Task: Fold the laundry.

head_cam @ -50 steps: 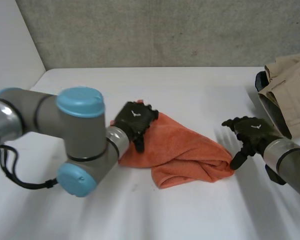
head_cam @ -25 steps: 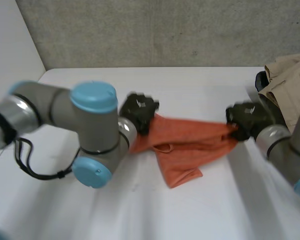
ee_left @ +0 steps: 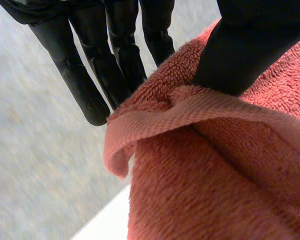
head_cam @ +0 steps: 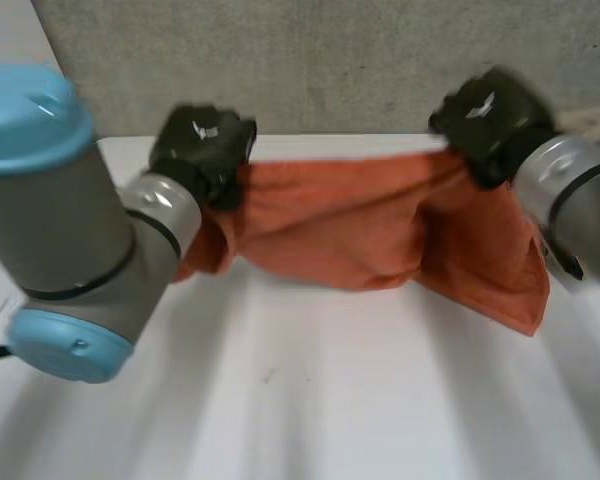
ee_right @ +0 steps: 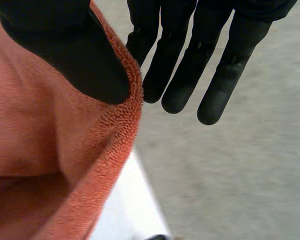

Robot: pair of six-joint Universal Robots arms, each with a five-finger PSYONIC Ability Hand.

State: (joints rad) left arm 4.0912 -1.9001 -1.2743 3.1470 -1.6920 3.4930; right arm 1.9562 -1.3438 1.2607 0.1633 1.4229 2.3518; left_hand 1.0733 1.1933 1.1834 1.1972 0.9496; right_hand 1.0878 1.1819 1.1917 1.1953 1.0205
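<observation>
Both hands have lifted the orange terry towel (head_cam: 360, 230) off the white table (head_cam: 310, 400); left hand (head_cam: 202, 150) and right hand (head_cam: 485, 115) each hold a top corner, fingers (ee_left: 115, 65) clamped on it. The towel is bunched and sagging, no fold yet

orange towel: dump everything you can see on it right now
The orange towel looks like looped terry cloth with a flat hemmed edge. It hangs stretched between both hands above the white table: the left hand pinches one upper end, the right hand the other, each thumb against fingers. The middle sags in folds, and one corner droops lowest under the right hand.
</observation>
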